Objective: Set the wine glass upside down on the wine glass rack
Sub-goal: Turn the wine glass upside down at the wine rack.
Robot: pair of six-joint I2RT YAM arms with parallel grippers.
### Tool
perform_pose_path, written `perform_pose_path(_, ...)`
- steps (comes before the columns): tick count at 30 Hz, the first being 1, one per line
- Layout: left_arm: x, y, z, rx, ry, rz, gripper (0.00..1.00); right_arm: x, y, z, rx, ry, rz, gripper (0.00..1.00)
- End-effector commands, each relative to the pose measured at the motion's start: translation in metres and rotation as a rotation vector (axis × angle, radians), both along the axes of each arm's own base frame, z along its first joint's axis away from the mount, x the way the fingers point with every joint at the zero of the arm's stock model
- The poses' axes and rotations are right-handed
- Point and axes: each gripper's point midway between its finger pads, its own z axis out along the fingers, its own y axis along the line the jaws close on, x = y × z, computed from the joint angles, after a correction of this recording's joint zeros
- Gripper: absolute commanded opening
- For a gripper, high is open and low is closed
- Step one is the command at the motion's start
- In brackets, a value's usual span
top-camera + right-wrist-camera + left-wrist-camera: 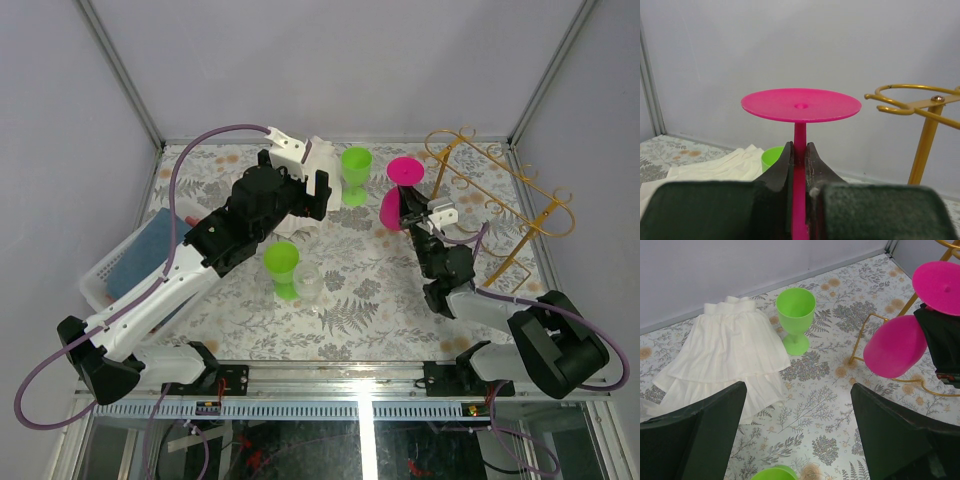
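A pink wine glass (392, 208) hangs upside down above the table, its round base (801, 105) on top. My right gripper (418, 215) is shut on the glass's stem (800, 134), the jaws pressed against it from both sides (799, 147). The gold wire wine glass rack (500, 190) stands just right of the glass, apart from it; one curled rail end (900, 97) shows beside the base. In the left wrist view the pink bowl (895, 346) hovers by a gold rack foot (860, 340). My left gripper (318, 195) hangs open (799, 387) over bare tablecloth, holding nothing.
A green glass (355, 165) stands upright at the back beside a white folded cloth (725, 350). Another green glass (282, 265) and a clear glass (308, 282) stand mid-table. A white basket (110, 270) with a blue item (145, 250) sits at the left edge.
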Motion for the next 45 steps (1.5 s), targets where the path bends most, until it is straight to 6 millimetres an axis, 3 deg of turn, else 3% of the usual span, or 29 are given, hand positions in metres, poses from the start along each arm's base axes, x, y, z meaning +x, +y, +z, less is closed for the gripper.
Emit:
perform_pose_path(1,0.005,0.004,0.018,-0.048,-0.059,0.028,0.86,-0.015,-0.016,0.065,0.087,-0.218,-0.041,0.0)
perform_pose_path(9,0.004,0.004,0.02,-0.054,-0.059,0.02,0.86,-0.011,-0.038,0.073,0.142,-0.213,-0.142,0.0)
perform_pose_path(20,0.004,0.004,0.019,-0.051,-0.06,0.021,0.86,-0.012,-0.052,0.08,0.18,-0.217,-0.201,0.0)
perform_pose_path(36,0.004,0.003,0.019,-0.048,-0.059,0.019,0.86,-0.008,-0.082,0.066,0.263,-0.148,-0.347,0.0)
perform_pose_path(45,0.005,0.004,0.018,-0.045,-0.058,0.022,0.86,0.001,-0.082,0.048,0.264,-0.099,-0.369,0.0)
